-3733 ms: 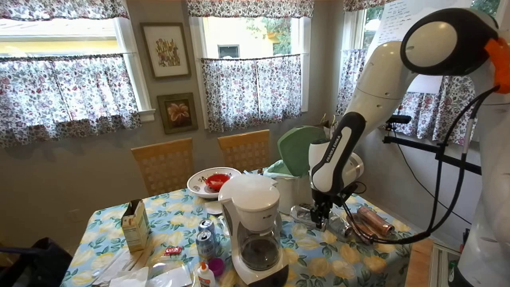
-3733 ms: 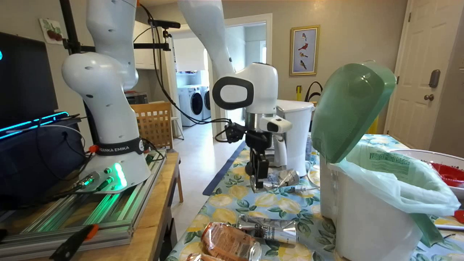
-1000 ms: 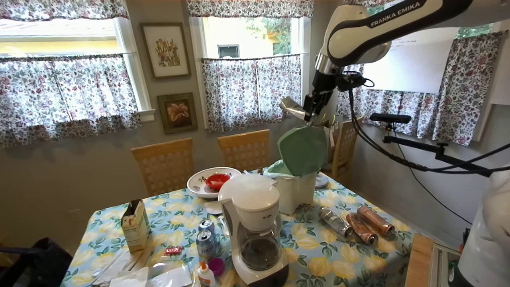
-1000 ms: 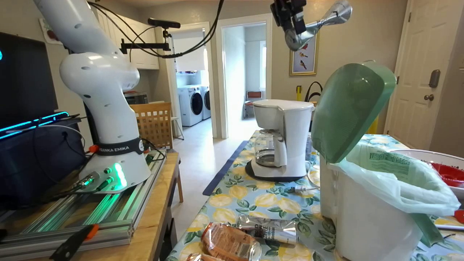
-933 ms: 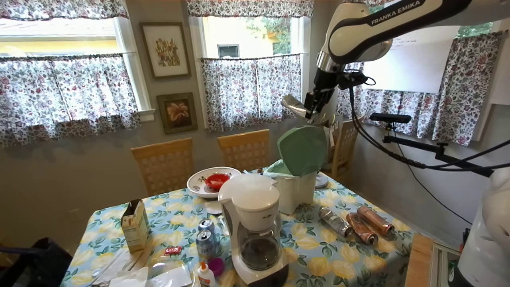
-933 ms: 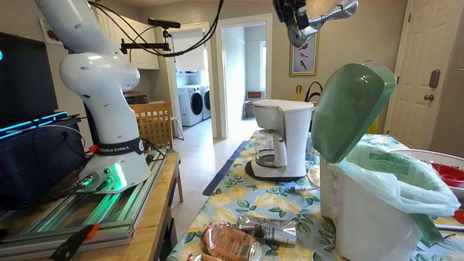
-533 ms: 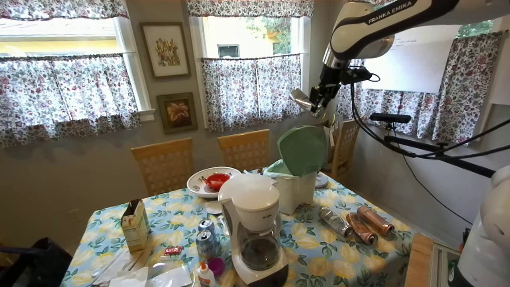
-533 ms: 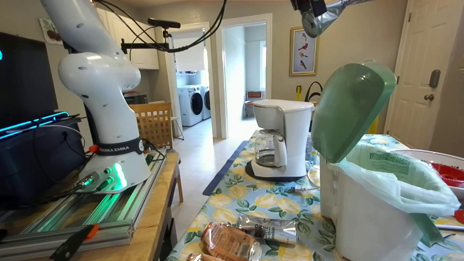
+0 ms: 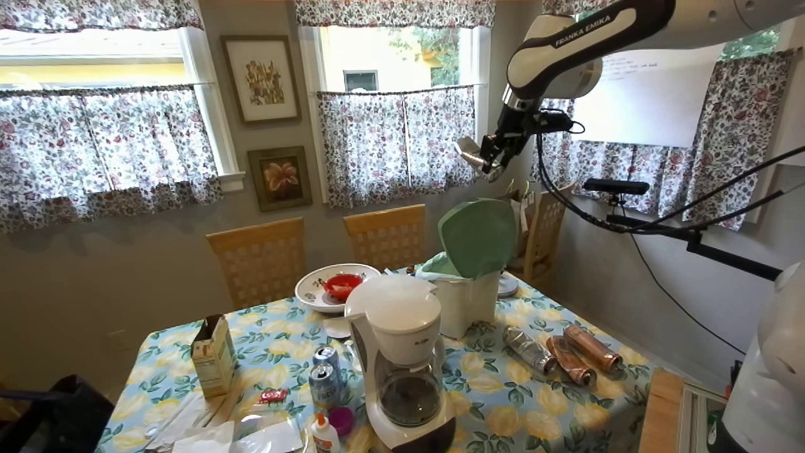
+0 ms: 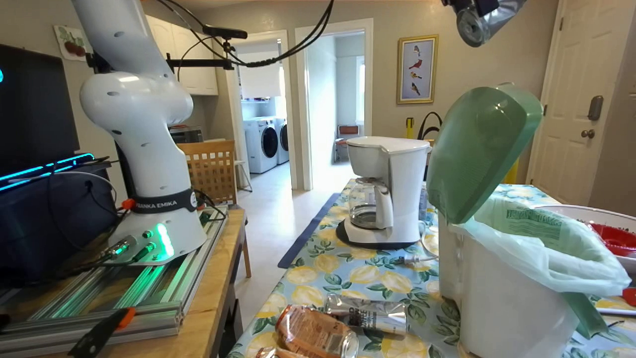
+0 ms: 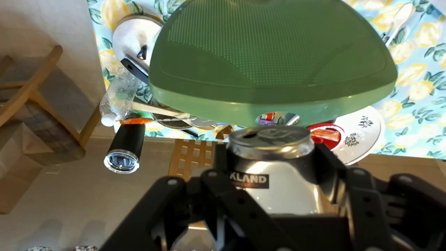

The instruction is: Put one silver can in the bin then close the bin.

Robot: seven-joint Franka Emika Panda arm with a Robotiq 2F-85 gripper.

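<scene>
The silver can (image 11: 282, 200) hung aloft, pinched at its sides by the gripper (image 11: 271, 157); its dark label showed "KLAND", perhaps with preceding letters out of sight. In an exterior view the raised lid (image 10: 484, 149) lay at six o'clock from the can, apart from it, and the bin (image 10: 516, 308) between five and six, its liner (image 10: 561, 253) spread over the rim. The step in hand seemed to be the carry to the bin. Done well, it called for height enough to clear the lid, then a descent over the liner's middle before letting go, so the can would not snag. Green print on the liner was unreadable, as was most lettering on a second silver can (image 10: 370, 314), lying near seven o'clock. Toward one o'clock, in an exterior view, the arm (image 9: 585, 34) read "FRANKA EMIKA"; handwriting on a pale sheet (image 9: 641, 94) at two was too faint.
</scene>
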